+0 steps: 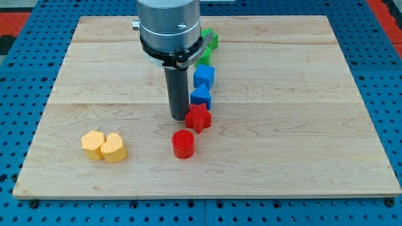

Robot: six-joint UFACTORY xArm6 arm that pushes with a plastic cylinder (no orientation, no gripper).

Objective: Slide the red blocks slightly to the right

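A red star-shaped block [198, 117] lies near the middle of the wooden board [282, 125]. A red cylinder [183, 144] lies just below it, slightly to the left. My tip [178, 117] rests on the board right at the star's left side, touching or nearly touching it, and above the cylinder.
Two blue blocks [203, 77] [200, 96] stand in a line above the red star. Green blocks [207, 44] sit further up, partly hidden by the arm. Two yellow blocks [93, 144] [114, 148] lie side by side at the lower left.
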